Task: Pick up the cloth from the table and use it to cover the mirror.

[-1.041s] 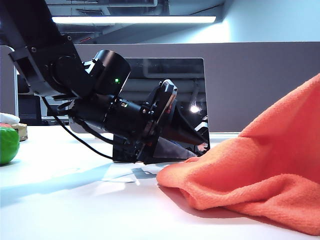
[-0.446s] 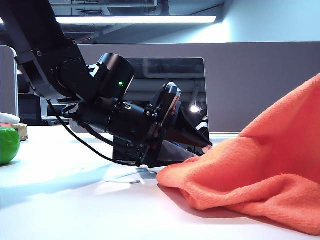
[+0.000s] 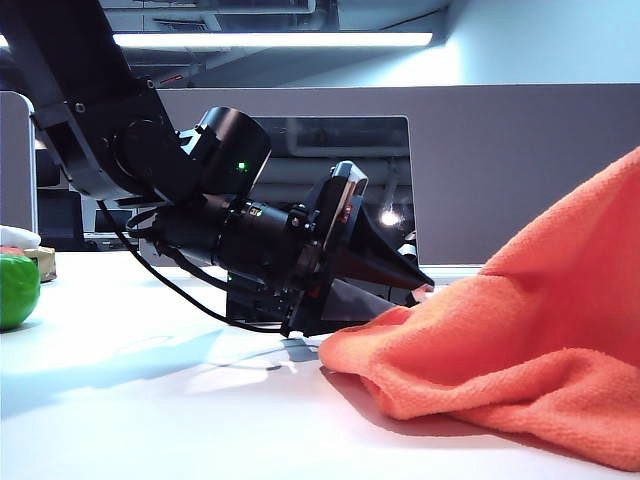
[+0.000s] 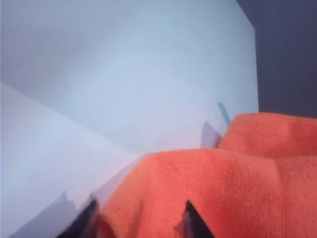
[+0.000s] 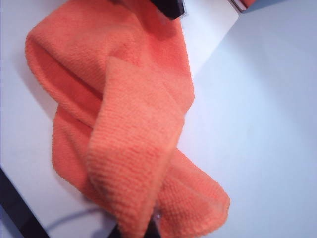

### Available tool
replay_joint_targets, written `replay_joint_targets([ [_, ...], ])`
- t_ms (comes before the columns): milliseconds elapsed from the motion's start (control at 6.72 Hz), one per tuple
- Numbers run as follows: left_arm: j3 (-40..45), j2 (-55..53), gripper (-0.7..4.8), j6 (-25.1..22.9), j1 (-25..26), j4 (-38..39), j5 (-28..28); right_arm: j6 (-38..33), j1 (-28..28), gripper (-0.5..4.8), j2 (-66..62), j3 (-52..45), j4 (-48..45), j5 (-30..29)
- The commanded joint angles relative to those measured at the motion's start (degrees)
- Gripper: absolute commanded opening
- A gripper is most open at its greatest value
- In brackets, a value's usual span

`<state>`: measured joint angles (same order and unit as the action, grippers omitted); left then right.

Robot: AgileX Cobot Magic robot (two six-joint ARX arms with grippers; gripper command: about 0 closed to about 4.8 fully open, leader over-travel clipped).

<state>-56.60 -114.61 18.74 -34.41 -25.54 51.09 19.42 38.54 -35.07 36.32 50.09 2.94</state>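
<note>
The orange cloth (image 3: 520, 340) lies bunched on the white table (image 3: 150, 400) and rises out of the exterior view's upper right. My left gripper (image 3: 420, 285) lies low in front of the dark upright mirror (image 3: 380, 160) with its tips at the cloth's near fold. In the left wrist view that gripper (image 4: 141, 220) is open, with a fold of the cloth (image 4: 223, 188) between its two fingertips. My right gripper (image 5: 138, 232) is shut on a corner of the cloth (image 5: 129, 114), which drapes away from it over the table (image 5: 257, 99). The exterior view does not show the right gripper.
A grey partition (image 3: 520, 170) runs behind the mirror. At the far left sits a green round object (image 3: 15, 290). The left arm's black body and cable (image 3: 180, 290) hide the mirror's lower left. A table edge (image 5: 15, 208) runs close to the cloth.
My left gripper has moved right along the table, and its tips have reached the cloth's edge. The cloth's near fold has been nudged slightly right. The raised part of the cloth has not moved.
</note>
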Motion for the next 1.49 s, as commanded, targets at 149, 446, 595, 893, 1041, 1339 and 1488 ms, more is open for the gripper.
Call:
replay_joint_targets([
  [149,0.0,0.0,2.19,1.2,0.0,9.2,15.8,0.1,0.0,-0.07,0.0,0.1,-0.2,-0.1],
  [446,0.0,4.7,2.39,-2.4,2.7,10.5,11.1,0.1,0.0,-0.07,0.0,0.1,-0.2,-0.2],
  [595,0.0,5.6,3.43,-5.1,3.8,10.2,0.1,0.1,0.0,-0.07,0.0,0.1,-0.3,-0.3],
  [893,0.0,5.6,3.43,-6.8,3.8,9.9,-3.0,0.1,0.0,-0.07,0.0,0.1,-0.7,-0.3],
  [1041,0.0,5.5,3.43,-6.7,3.8,9.3,-3.7,0.1,0.0,-0.07,0.0,0.1,-0.8,-0.3],
  [1339,-1.8,3.5,3.42,-6.4,3.6,9.3,-3.3,0.1,0.0,-0.07,0.0,0.1,-1.1,-0.3],
  [1488,-3.4,2.5,3.42,-6.3,3.1,9.8,-3.3,0.2,0.0,-0.07,0.0,0.1,-1.1,-0.3],
])
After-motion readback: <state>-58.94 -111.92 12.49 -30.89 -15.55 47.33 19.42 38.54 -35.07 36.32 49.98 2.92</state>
